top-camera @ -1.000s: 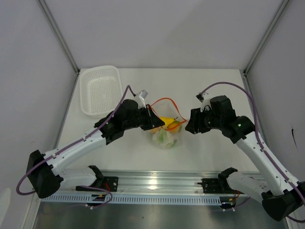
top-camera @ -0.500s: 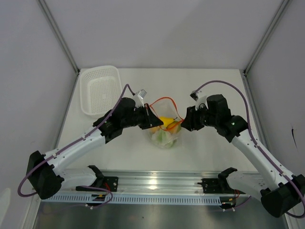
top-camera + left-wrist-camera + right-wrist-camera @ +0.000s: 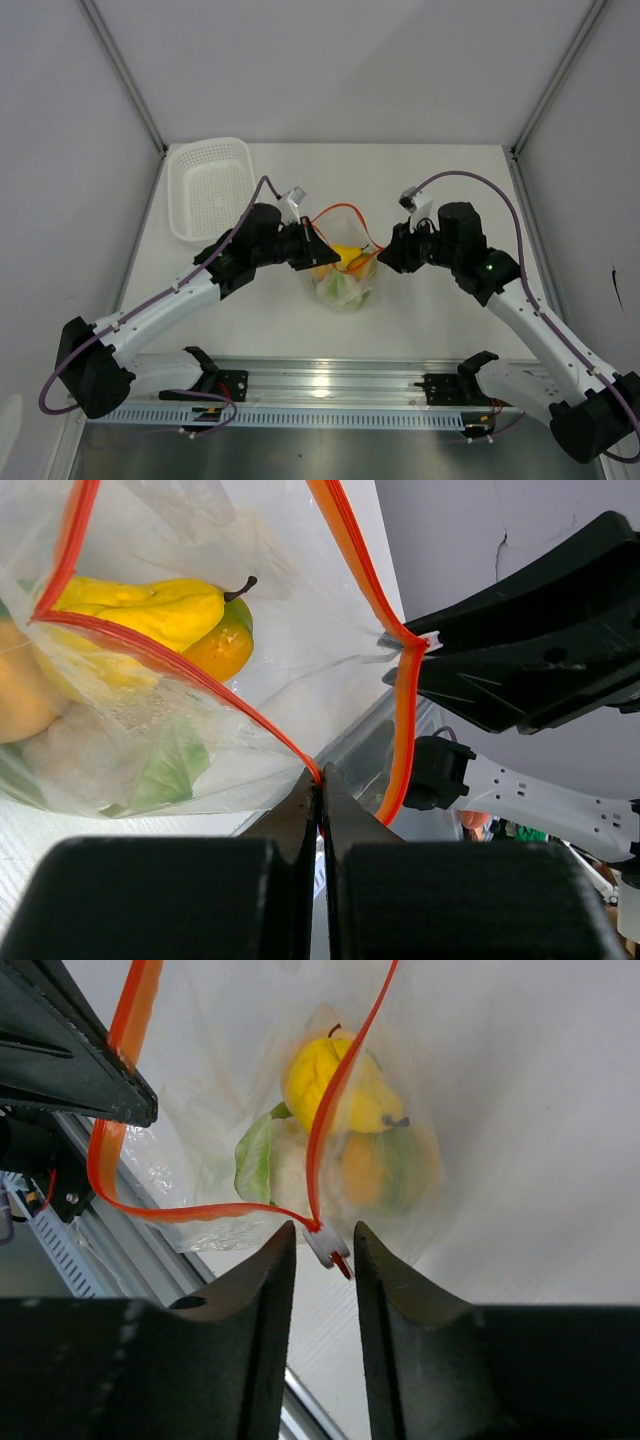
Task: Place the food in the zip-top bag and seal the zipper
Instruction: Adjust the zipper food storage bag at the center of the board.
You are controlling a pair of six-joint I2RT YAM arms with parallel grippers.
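Clamps, with the left end effector (image 3: 320,776), one end of the zipper (image 3: 404,710), fingers pressed flat together on the orange-red strip with no gap between them. Anchors that corner, most likely to give the far end something to pull against.

Straddles, with the right end effector (image 3: 322,1228), the white tab (image 3: 325,1243) at the opposite end of the strip. Fingers are spread on either side of it, not yet pinching, judging by the right wrist view. Lines up there, presumably, to take the one part of the closure stiff enough to grip.

Suspends the zip-top bag (image 3: 345,285) between the two arms near the middle of the table (image 3: 270,315), mouth raised and gaping wide, belly seemingly down on the table.

Shows the food (image 3: 140,608) already inside: yellow pear-shaped fruit on top, orange fruit just beside it, a white piece with a green leaf lower down. Shows no loose piece on the table in the overhead view.

Puts the task, by that reading, past loading and at the sealing step. Calls next for closing the right fingers on the tab, then drawing the two ends apart to flatten the mouth before running the closure shut. Risks a slip on thin crinkly film and a small tab. Risks also a mouth bowed too far open to meet, hence the need for tension in line with the strip.
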